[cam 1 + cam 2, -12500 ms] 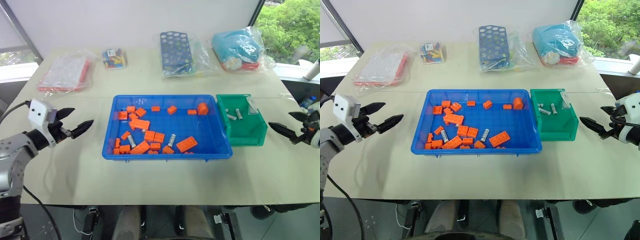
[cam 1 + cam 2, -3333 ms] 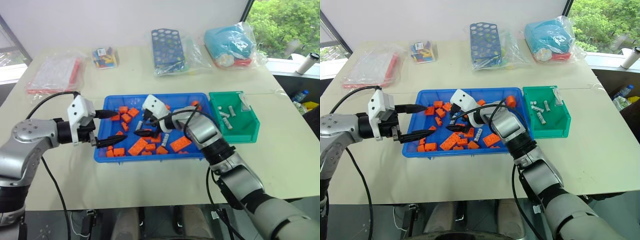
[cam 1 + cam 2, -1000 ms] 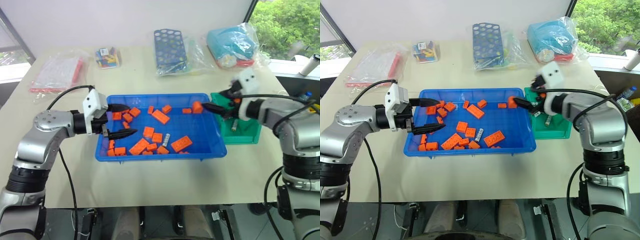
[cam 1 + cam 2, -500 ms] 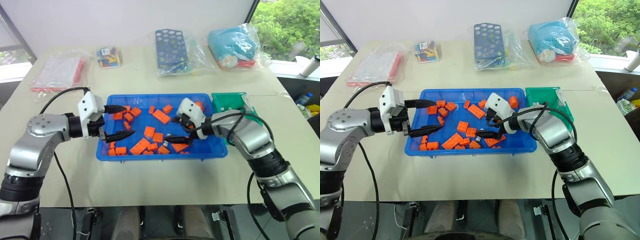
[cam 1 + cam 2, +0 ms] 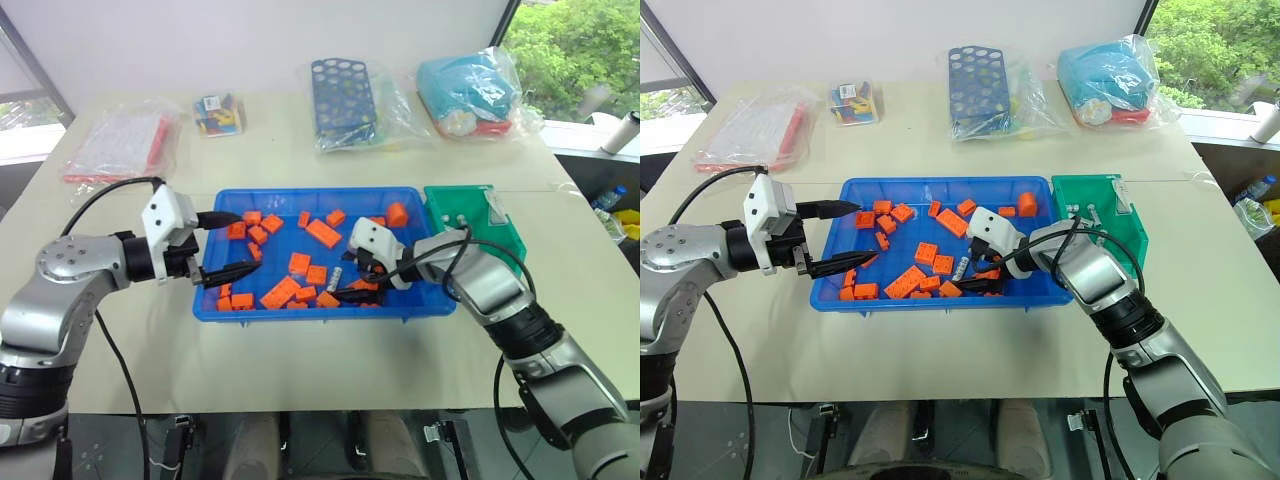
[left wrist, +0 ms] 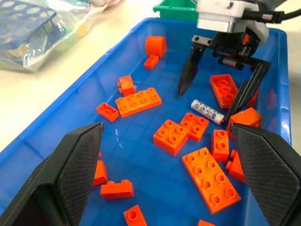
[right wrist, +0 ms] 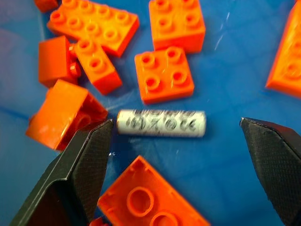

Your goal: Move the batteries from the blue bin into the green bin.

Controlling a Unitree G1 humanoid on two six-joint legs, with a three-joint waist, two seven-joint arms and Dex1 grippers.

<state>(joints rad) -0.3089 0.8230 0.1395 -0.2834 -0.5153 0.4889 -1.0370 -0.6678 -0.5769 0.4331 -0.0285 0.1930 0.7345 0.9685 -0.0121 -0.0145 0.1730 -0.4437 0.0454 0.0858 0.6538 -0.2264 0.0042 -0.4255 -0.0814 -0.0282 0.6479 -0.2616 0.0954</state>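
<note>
- Between our right hand's point(image 5: 346, 279) two spread fingers lies one battery point(image 7: 161, 123), flat on the floor of the blue bin point(image 5: 415, 301), near the bin's front rim and right of its middle.
- We see in the right wrist view that the battery's long axis runs across the gap from one fingertip toward the other, so the fingers stand off its two ends, not its sides; one end sits just beside a fingertip point(image 7: 96, 141), the other well short of the far one.
- We judge the coming close would meet the cylinder end-on, unless the wrist turns first.
- Orange bricks point(image 7: 164, 76) crowd the battery on several sides, close but not clearly touching it.
- Our right hand is far nearer to this battery than our left hand point(image 5: 228, 246), which hovers with fingers spread and empty over the bin's left end.
- Beyond the bin's right wall, touching it, stands the green bin point(image 5: 508, 232), with a few batteries already inside.
- Around both bins, bagged items point(image 5: 118, 143) and a dark-blue rack point(image 5: 345, 102) rest on the bench point(image 5: 300, 365).
</note>
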